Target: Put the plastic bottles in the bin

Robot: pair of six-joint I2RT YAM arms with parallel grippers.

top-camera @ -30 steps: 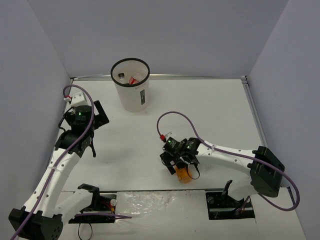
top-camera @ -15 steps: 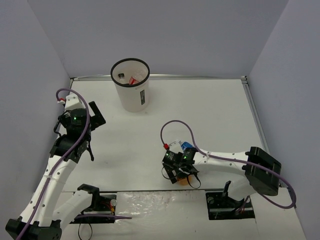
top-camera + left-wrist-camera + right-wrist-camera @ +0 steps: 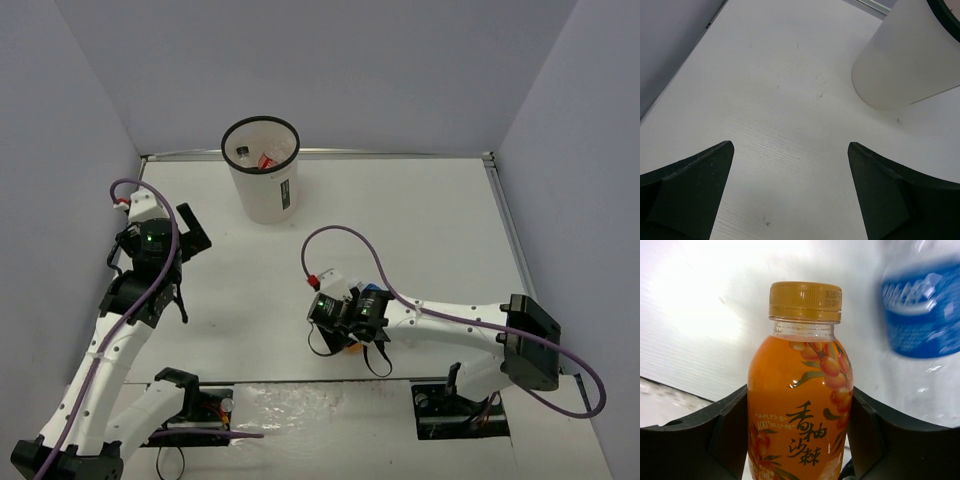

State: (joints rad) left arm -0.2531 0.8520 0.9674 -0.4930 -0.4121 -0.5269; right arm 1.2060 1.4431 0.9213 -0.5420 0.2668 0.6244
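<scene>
Between the right gripper's point(image 3: 799, 410) fingers: orange bottle point(image 3: 799, 365), pinched at mid-body, one finger pressed to each side, cap pointing away.
Handling: looks empty, so likely light. Probably stiff enough not to buckle, but the smooth wall could slip.
Hold: mid-body seems right, near its weight and below the shoulder.
Bottle's place: near the table's point(image 3: 430, 230) front edge, well apart from the bin point(image 3: 265, 200). Whether it rests or hangs, cannot tell.
Blue bottle point(image 3: 920, 315): just beside, blurred.
Left gripper point(image 3: 790, 190): spread wide, empty, near the bin.
Bin: upright at the back, something red inside.
</scene>
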